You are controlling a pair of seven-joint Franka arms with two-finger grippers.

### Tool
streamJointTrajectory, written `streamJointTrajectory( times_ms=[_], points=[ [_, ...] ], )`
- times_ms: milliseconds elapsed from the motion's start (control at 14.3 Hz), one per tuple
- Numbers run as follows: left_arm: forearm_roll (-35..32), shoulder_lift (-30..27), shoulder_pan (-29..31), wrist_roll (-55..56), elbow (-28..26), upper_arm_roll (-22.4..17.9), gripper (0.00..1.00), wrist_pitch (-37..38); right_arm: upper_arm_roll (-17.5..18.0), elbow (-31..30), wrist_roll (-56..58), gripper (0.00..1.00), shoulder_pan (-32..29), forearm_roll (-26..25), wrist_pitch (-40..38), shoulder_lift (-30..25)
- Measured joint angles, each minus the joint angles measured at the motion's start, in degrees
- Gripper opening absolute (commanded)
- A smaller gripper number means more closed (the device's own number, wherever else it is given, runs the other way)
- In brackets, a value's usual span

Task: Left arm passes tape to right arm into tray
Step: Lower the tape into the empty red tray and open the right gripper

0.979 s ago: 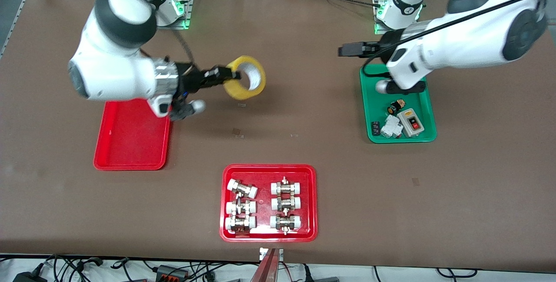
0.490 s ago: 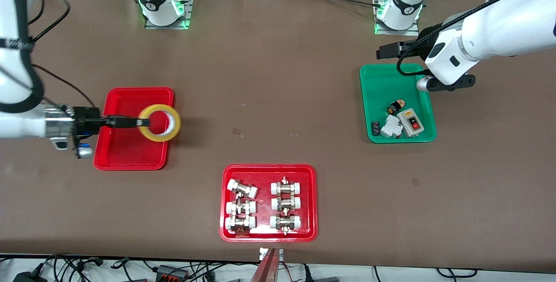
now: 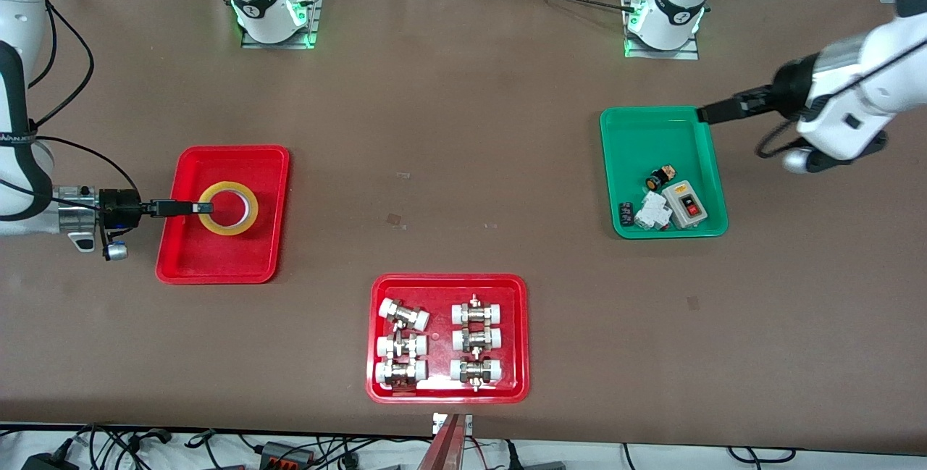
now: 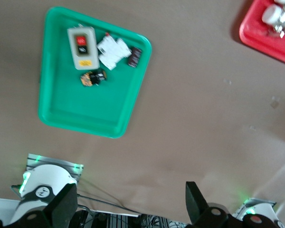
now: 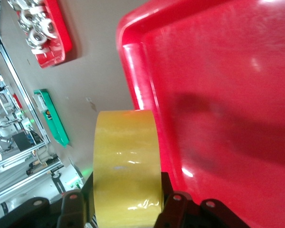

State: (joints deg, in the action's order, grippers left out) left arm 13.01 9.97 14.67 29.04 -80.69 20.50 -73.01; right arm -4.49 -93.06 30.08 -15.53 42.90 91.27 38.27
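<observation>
The tape (image 3: 232,229), a yellow roll with a white core, is held flat and low over the plain red tray (image 3: 217,260). My right gripper (image 3: 203,206) is shut on its rim, reaching in from the right arm's end of the table. In the right wrist view the tape (image 5: 126,156) fills the gap between the fingers (image 5: 178,204), with the tray (image 5: 218,95) beneath it. The roll does not touch the tray floor. My left gripper (image 3: 704,114) hangs open and empty over a corner of the green tray, its fingers (image 4: 61,209) set wide apart.
A green tray (image 3: 623,166) with a switch box and small electrical parts lies toward the left arm's end. A red tray (image 3: 376,383) of white-capped metal fittings sits nearest the front camera. Both arm bases stand along the table's edge farthest from that camera.
The right arm swung the tape from over mid-table to the plain red tray and lowered it. The left arm drew back toward its own end of the table, still open.
</observation>
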Motion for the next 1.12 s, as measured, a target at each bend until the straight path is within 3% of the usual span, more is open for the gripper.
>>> streamJointTrajectory(
  times_ms=[420,490,560,630,909,1119],
  points=[
    [-6.98,-4.03,-9.11,-14.88,-1.5,-11.03,1.0,-0.8,0.04,0.04,5.22,0.25,-0.78,-0.3,2.55,3.11],
    [-7.13,-5.06,-9.51,-17.21,-3.04,-11.98,1.0,-2.37,0.04,0.06,5.54,0.38,-0.9,-0.3,2.82,3.26],
    [-7.21,-6.24,-9.6,-19.11,-4.91,-12.57,1.0,-4.15,0.05,0.07,5.68,0.75,-0.92,-0.3,2.92,3.29],
    [-7.25,-7.61,-9.79,-20.48,-7.06,-13.15,1.0,-5.94,0.05,0.08,5.69,1.0,-0.92,-0.3,2.92,3.29],
    [-8.3,-15.07,-11.97,-23.09,-17.49,-14.63,1.0,-13.49,0.11,0.02,5.81,1.0,-0.94,-1.15,2.76,3.35],
    [-11.34,-17.44,-12.68,-23.18,-19.42,-14.52,1.0,-15.73,0.27,-0.46,5.88,1.0,-0.93,-3.76,3.18,3.53]
  ],
)
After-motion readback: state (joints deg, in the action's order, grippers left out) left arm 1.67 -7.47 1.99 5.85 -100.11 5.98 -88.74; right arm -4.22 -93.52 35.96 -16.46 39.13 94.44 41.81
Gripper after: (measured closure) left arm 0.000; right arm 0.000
